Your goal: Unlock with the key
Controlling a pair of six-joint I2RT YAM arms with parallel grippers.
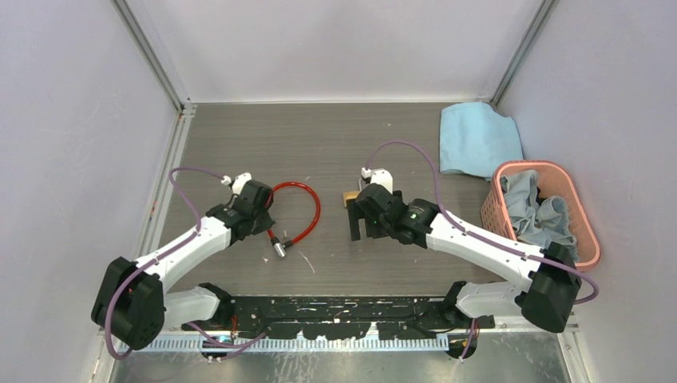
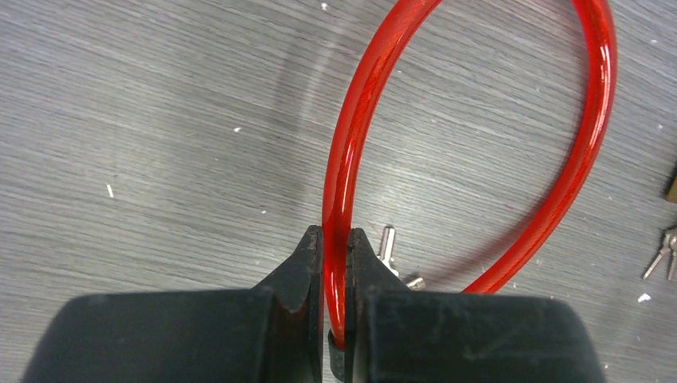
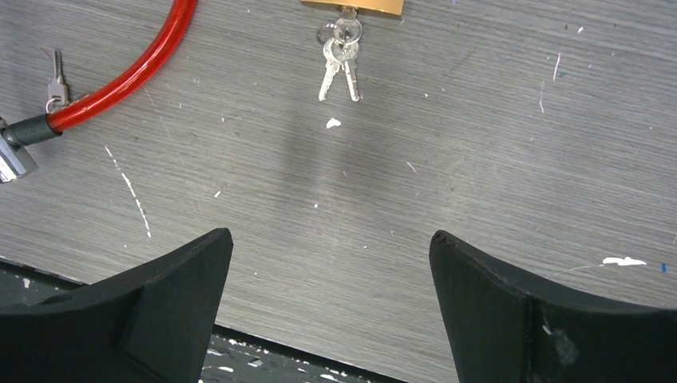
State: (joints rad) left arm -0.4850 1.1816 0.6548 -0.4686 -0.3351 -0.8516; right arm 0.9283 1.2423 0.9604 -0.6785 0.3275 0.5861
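Note:
The key bunch (image 3: 339,62), two or three thin silvery keys, lies on the table touching the lower edge of the brass padlock (image 3: 352,6); it also shows at the right edge of the left wrist view (image 2: 664,254). My right gripper (image 3: 331,235) is open and empty, hovering nearer than the keys. In the top view it (image 1: 363,227) sits just in front of the padlock (image 1: 349,197). My left gripper (image 2: 335,238) is shut on the red cable lock (image 2: 355,120), near one end of its loop (image 1: 310,209).
The cable's metal end (image 1: 280,248) lies in front of the loop. Two small keys lie beside the cable. A blue cloth (image 1: 475,137) and a pink basket (image 1: 591,239) of cloths stand at the right. The table's front edge (image 3: 263,339) is close below.

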